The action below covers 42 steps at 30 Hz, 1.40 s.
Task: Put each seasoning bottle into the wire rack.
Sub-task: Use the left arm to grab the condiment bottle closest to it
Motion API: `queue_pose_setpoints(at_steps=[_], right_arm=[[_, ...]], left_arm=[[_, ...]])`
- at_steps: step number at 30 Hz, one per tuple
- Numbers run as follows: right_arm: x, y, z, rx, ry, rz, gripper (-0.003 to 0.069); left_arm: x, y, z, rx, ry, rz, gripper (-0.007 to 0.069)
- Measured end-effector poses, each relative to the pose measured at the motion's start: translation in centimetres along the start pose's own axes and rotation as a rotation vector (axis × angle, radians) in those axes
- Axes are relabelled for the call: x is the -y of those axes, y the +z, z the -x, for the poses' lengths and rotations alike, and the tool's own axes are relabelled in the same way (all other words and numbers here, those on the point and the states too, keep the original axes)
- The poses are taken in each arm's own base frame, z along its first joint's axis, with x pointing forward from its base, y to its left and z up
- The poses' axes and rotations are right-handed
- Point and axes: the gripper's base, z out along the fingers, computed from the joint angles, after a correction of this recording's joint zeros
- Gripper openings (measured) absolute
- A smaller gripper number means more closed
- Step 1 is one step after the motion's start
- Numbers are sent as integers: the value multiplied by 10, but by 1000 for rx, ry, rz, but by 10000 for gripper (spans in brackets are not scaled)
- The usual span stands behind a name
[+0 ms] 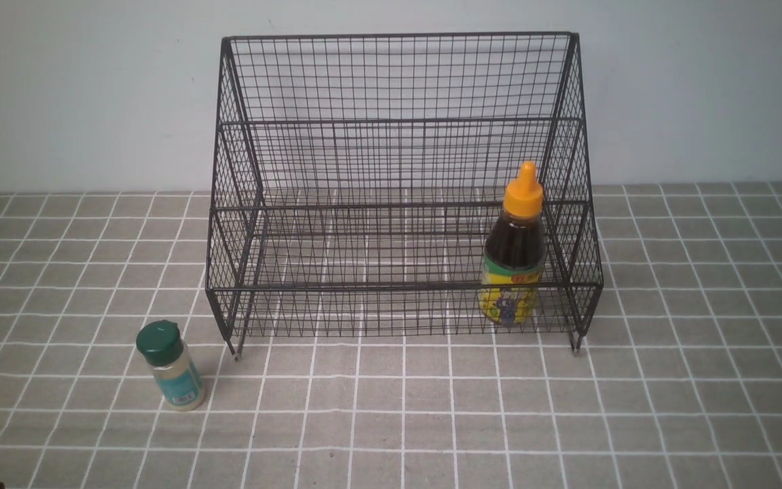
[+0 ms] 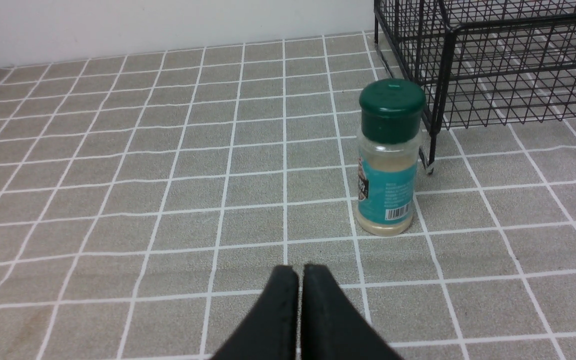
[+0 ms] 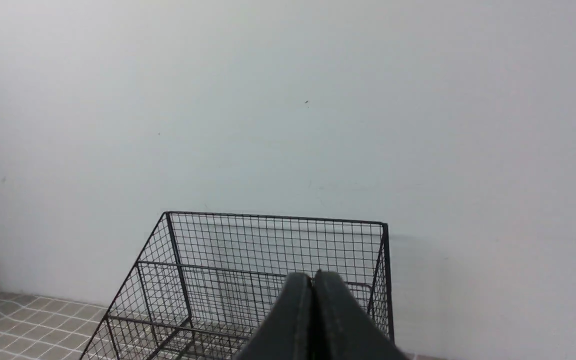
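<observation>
The black wire rack point(image 1: 398, 136) stands at the back middle of the table; it also shows in the left wrist view point(image 2: 493, 60) and the right wrist view point(image 3: 248, 260). The dark-sauce bottle point(image 1: 514, 251) with orange nozzle cap stands upright on the rack's lowest shelf at its right end. The small shaker jar point(image 1: 170, 367) with green cap and teal label stands upright on the table, left of the rack's front left foot; it also shows in the left wrist view point(image 2: 389, 157). My left gripper point(image 2: 300, 270) is shut and empty, short of the jar. My right gripper point(image 3: 313, 275) is shut and empty, raised, facing the rack and wall.
The table has a grey tiled cloth point(image 1: 432, 421). A plain white wall point(image 1: 58, 88) stands close behind the rack. Neither arm shows in the front view.
</observation>
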Motion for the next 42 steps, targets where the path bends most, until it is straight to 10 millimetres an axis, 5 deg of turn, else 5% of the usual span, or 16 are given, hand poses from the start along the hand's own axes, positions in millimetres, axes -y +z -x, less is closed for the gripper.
queue_pose_setpoints(at_steps=[1, 8, 23, 37, 42], right_arm=[[2, 1, -23, 1, 18, 8, -10], [6, -9, -70, 154, 69, 64, -10], [9, -4, -90, 49, 61, 36, -10], [12, 9, -139, -78, -46, 32, -10], [29, 13, -176, -167, -67, -219, -10]], left_arm=[[0, 0, 0, 0, 0, 0, -7], [0, 0, 0, 0, 0, 0, -7], [0, 0, 0, -2, -2, 5, -7], [0, 0, 0, -2, -2, 5, -7], [0, 0, 0, -2, -2, 5, -7]])
